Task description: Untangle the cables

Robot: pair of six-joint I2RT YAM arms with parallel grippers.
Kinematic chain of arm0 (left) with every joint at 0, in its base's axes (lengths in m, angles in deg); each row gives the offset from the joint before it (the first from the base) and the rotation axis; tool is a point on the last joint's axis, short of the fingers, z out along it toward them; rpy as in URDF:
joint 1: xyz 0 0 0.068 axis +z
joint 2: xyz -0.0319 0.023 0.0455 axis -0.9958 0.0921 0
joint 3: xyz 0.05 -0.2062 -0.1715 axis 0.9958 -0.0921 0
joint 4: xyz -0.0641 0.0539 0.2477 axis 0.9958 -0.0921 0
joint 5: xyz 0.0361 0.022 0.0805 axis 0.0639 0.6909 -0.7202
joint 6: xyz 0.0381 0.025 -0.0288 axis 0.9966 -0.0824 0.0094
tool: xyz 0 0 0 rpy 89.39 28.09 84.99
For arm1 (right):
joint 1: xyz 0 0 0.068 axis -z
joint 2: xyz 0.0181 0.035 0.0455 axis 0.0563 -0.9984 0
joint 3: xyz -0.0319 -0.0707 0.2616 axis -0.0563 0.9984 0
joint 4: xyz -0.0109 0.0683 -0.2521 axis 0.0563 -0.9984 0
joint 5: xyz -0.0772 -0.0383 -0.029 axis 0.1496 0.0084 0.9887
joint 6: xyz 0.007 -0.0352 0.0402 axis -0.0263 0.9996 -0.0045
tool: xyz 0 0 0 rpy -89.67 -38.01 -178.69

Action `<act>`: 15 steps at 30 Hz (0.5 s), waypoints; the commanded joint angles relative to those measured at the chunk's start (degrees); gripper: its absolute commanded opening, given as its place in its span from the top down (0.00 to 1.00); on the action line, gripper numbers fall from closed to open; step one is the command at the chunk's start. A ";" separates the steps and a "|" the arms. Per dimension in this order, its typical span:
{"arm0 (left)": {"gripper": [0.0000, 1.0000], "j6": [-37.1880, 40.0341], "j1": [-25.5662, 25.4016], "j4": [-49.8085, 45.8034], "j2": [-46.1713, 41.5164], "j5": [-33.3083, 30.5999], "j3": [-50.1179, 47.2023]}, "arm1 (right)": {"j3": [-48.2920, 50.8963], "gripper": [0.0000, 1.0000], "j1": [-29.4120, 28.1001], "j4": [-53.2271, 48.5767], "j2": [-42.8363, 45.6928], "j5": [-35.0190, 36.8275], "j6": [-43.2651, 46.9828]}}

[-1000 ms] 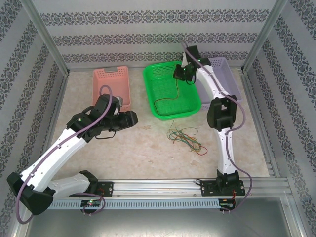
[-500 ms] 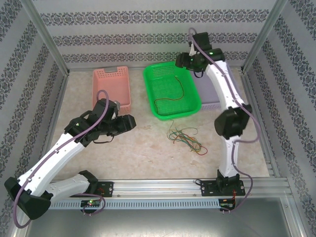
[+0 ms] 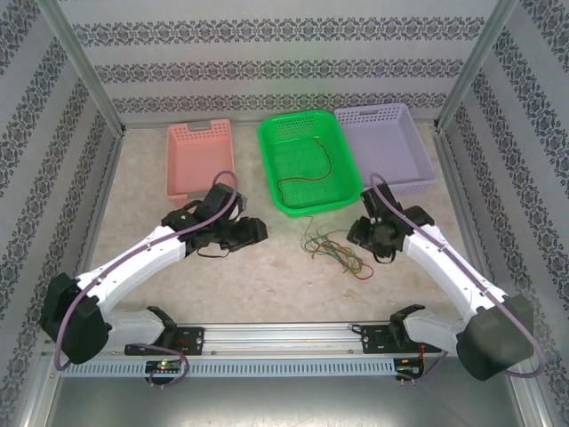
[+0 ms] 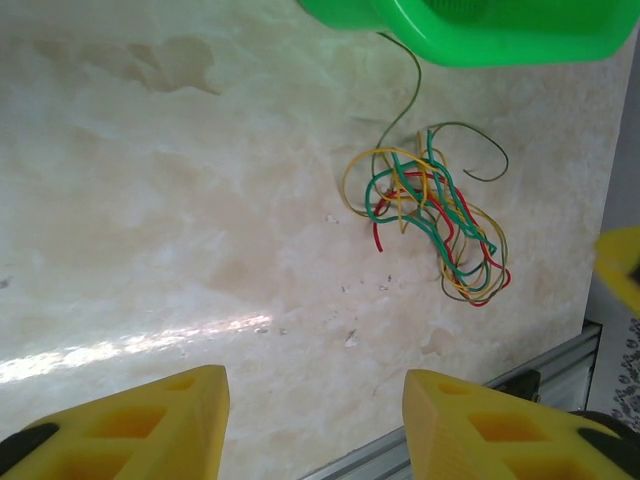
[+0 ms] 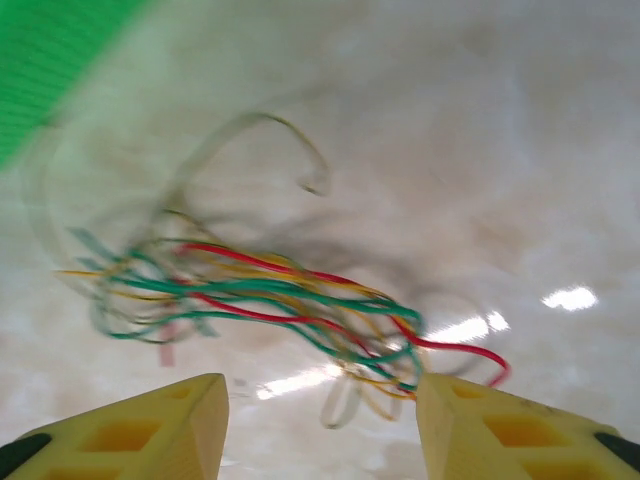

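Top external view: the left hand, with blocky yellow fingers, hovers over the pale marbled counter. Its jaws are partly apart and empty, some way left of the tangle. The thin red, green, yellow and orange cables lie knotted on the counter just in front of the green plastic basket, where one dark wire rests. The right hand sits just beside the tangle, half open and gripping nothing. It would do best to pinch a single outlying strand low down. The red loop end looks free. The left hand could pin the rest while it draws slowly.
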 commanded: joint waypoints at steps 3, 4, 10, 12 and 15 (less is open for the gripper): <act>0.51 -0.26 -2.09 4.38 2.69 1.44 1.30 | 5.74 0.48 0.28 6.69 -3.90 -5.14 -2.64; 0.51 -0.17 -2.38 4.42 3.15 1.46 1.67 | 6.55 0.48 0.02 8.59 -5.23 -5.40 -2.28; 0.52 -0.30 -3.93 4.24 3.72 0.79 2.53 | 6.58 0.56 -0.30 13.56 -13.86 -4.79 0.55; 0.51 -0.39 -4.24 3.73 3.29 0.20 2.37 | 4.91 0.64 -1.43 13.20 -17.04 -4.53 2.61; 0.51 -0.93 -4.35 3.30 1.88 -0.77 1.61 | 0.44 1.00 -6.83 11.01 -18.88 -1.34 7.03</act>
